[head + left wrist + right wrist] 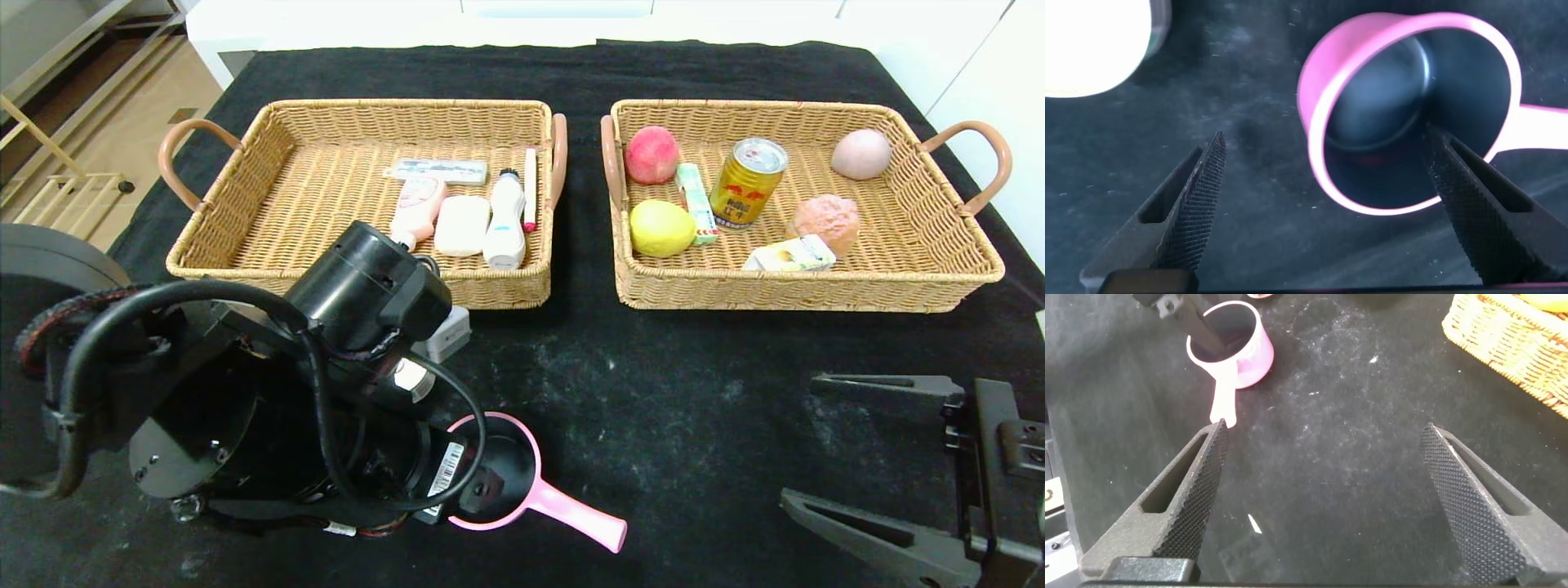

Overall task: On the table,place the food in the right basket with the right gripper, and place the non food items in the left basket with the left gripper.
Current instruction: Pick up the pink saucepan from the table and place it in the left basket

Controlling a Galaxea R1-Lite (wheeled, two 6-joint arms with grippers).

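Pink round cup with a dark inside and a long pink handle (522, 498) sitting on the black tablecloth (669, 392) near the front edge, well short of both baskets. Left gripper (1327, 200) lowered over it, spread wide, one finger (1470, 196) dipped inside the cup's rim, the other outside on the cloth. Small white-and-grey box (445, 333) lying just in front of the left wicker basket (229, 196), which holds toiletries. Right wicker basket (939, 212) filled with fruit, a gold can and cartons. Right gripper (1323, 506) parked low at the right, fingers spread, grasping nothing.
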